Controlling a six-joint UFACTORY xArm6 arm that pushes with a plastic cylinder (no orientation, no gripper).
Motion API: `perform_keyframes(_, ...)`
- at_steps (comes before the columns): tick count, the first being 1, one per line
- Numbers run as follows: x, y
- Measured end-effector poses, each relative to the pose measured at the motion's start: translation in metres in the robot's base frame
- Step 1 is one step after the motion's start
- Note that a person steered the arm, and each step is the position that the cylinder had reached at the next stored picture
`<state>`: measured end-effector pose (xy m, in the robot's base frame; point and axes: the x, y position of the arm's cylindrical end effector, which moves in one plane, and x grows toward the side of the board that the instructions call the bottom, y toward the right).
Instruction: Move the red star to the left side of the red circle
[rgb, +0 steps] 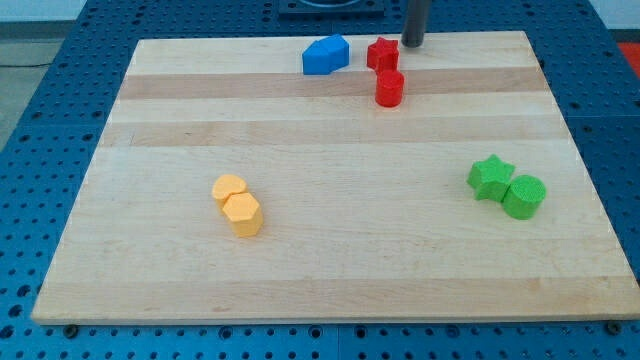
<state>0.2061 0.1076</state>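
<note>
The red star (381, 53) lies near the view's top edge of the wooden board (330, 260). The red circle (389, 88) sits just below it, touching or nearly touching. My tip (413, 44) is at the view's top, just to the right of the red star and slightly above it, close to its right side. The rod comes down from the top edge of the view.
A blue block (326, 55) lies just left of the red star. A green star (490, 177) and a green circle (523, 196) sit together at the view's right. Two yellow blocks (238, 205) lie together at the lower left of centre.
</note>
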Motion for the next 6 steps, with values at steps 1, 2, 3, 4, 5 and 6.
perform_keyframes(1,0.020,-0.034)
perform_keyframes(2,0.027,-0.046)
perform_keyframes(3,0.061,-0.047)
perform_keyframes(4,0.088,-0.063)
perform_keyframes(5,0.110,-0.069)
perform_keyframes(6,0.122,-0.069)
